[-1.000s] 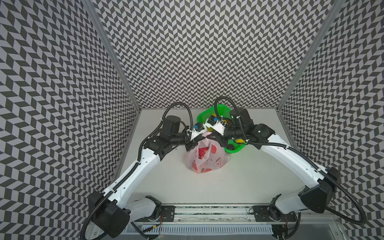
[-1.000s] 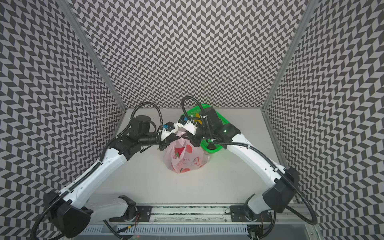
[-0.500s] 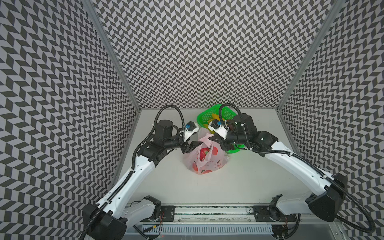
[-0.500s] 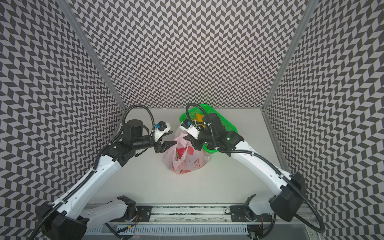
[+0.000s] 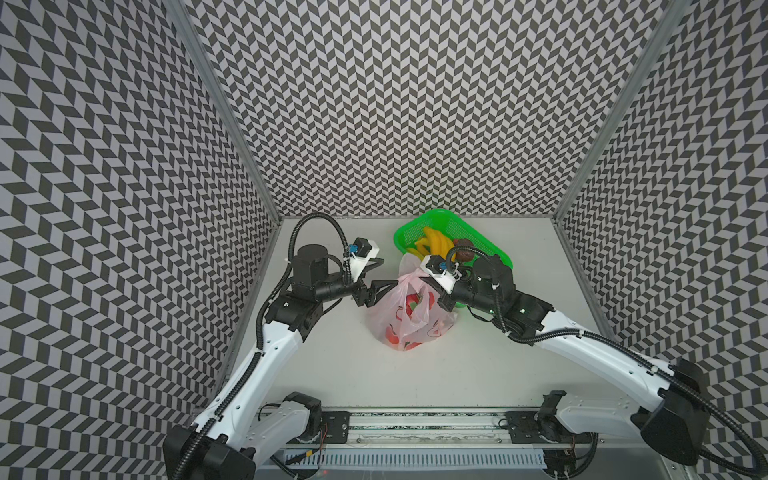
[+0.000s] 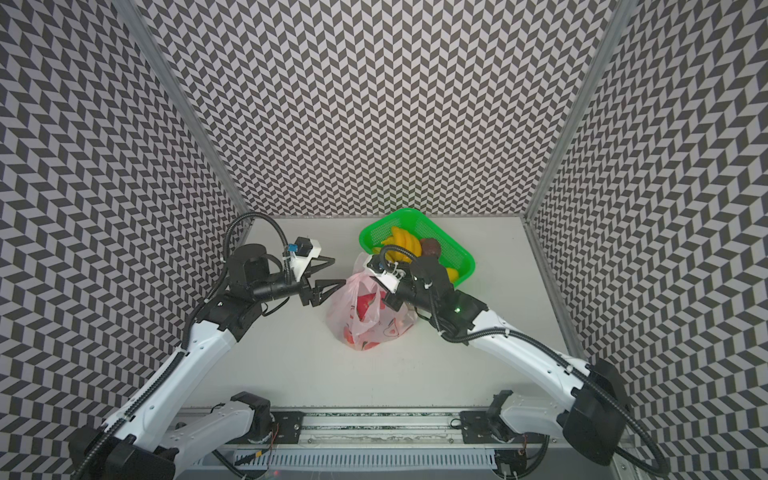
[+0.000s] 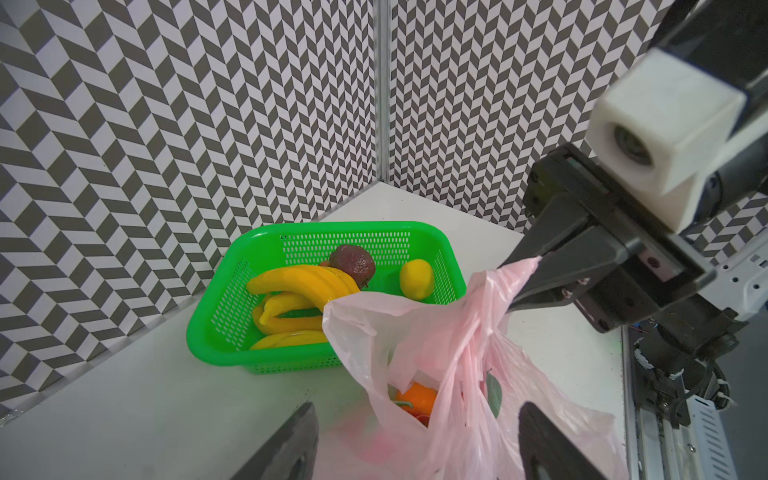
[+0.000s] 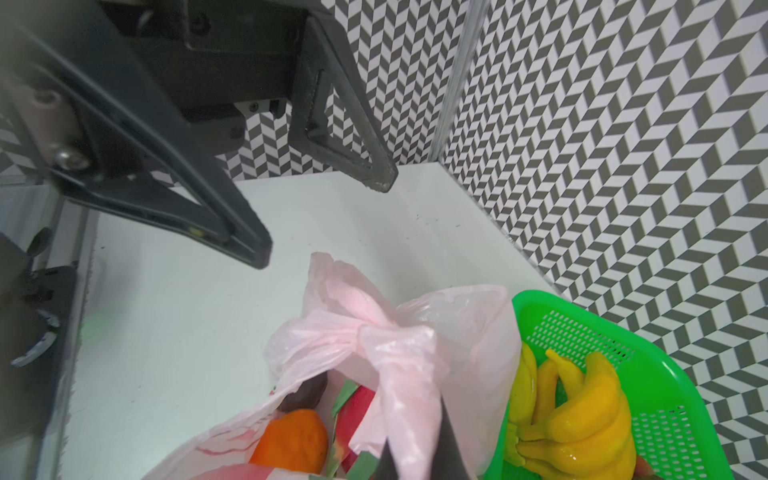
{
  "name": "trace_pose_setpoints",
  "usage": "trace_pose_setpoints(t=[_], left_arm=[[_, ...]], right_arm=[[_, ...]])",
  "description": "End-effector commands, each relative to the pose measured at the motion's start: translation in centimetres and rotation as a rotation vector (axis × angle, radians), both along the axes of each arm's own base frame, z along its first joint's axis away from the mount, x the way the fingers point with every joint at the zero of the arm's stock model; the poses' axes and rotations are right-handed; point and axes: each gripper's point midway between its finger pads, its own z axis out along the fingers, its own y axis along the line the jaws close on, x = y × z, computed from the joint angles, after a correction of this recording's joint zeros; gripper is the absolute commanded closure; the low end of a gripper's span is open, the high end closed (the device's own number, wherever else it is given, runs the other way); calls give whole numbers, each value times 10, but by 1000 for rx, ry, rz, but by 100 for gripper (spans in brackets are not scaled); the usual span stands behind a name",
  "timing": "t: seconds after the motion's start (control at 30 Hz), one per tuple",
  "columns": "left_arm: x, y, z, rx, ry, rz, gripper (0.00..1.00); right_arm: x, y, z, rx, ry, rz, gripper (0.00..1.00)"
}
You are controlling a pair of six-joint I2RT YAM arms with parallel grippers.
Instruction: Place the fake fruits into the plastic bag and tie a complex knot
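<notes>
Since a second ago the left arm has drawn back from the top of the plastic bag (image 5: 409, 320), and the left claw (image 5: 389, 272) has let go: its jaws stand wide apart and empty, the bag's top just beyond its tips. The right claw (image 7: 521, 282) is clamped on a pink handle strip (image 7: 486, 299), the bag standing on the table (image 5: 374, 374) beneath it. An orange (image 8: 291, 440) lies inside the bag below that claw; bananas (image 7: 303, 280), a lemon (image 7: 417, 278) and a dark round fruit (image 7: 353, 262) sit in the green basket (image 7: 332, 225) behind it
</notes>
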Motion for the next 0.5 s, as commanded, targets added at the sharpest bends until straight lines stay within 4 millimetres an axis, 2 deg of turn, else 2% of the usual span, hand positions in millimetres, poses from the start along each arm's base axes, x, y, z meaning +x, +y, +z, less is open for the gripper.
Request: trace_pose_setpoints(t=[0.0,0.1,0.3,0.47], left_arm=[[-7,-3,7,-38,3,-31,23],[-1,1,-1,-42,31,4,23],[14,8,-5,-83,92,70,27],[3,2,-12,-114,141,3,28]], right_arm=[[5,-3,42,147,-167,-66,100],[3,-6,39,211,-210,-103,100],[1,-4,41,342,-272,-140,100],[4,-3,41,447,-294,-185,100]])
